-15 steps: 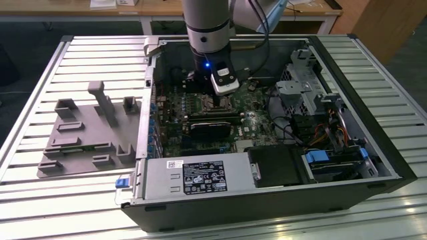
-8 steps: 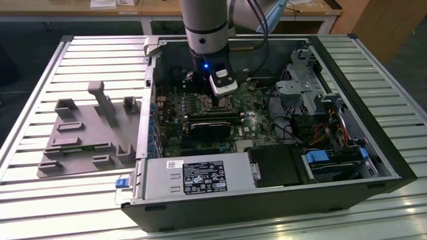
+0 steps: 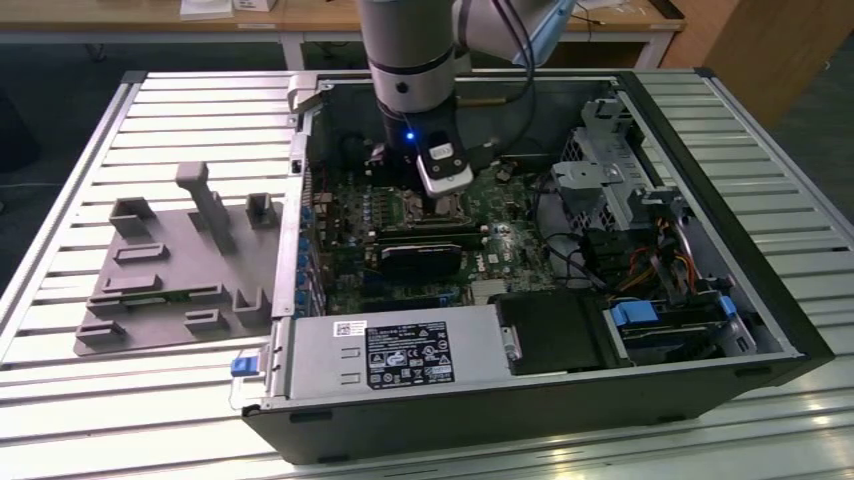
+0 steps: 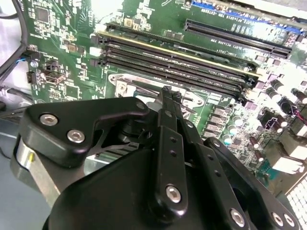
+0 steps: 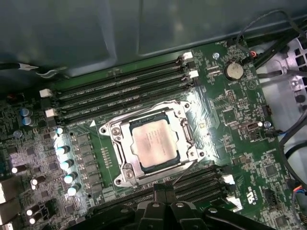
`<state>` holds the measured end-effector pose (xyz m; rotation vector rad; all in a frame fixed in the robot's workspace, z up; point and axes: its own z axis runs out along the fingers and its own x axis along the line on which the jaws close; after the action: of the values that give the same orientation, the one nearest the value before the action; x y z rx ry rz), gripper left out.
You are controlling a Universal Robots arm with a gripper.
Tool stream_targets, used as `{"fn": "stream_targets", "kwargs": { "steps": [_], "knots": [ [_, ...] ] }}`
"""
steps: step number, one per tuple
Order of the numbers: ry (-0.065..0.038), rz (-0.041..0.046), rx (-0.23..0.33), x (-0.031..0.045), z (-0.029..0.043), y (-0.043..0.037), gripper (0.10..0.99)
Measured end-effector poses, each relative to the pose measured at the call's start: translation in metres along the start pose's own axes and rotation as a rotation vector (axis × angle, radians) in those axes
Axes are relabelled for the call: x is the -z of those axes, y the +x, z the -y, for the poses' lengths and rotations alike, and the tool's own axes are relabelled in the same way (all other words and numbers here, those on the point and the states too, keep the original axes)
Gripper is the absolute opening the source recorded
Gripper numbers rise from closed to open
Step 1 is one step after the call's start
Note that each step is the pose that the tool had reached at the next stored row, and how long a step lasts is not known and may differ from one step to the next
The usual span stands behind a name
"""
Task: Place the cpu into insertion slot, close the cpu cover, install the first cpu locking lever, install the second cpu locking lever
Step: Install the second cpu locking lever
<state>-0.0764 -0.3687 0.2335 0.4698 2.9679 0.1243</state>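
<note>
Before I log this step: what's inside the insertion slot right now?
In the first wrist view the cpu lies flat in the insertion slot, with the cpu cover framing its metal top. The contacts underneath are covered.

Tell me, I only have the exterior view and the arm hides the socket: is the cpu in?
Observer: Yes. In the first wrist view the cpu lies flat in the slot.
Operator: Is the cover down?
Observer: It looks down. The cover lies flat around the chip, whose top shows through its window.
Operator: And the hand?
Observer: In the second wrist view the hand is shut, its tip close to the socket's metal rim.
</note>
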Motion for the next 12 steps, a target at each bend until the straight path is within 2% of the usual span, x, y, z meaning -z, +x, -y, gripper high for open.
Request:
{"fn": "stream_targets", "kwargs": {
  "steps": [10,12],
  "knots": [
    [-0.029,-0.0090,-0.003,-0.0050,0.0100,0.0014,0.102],
    [-0.032,-0.0089,-0.003,-0.0052,0.0118,0.0032,0.102]
  ]
}}
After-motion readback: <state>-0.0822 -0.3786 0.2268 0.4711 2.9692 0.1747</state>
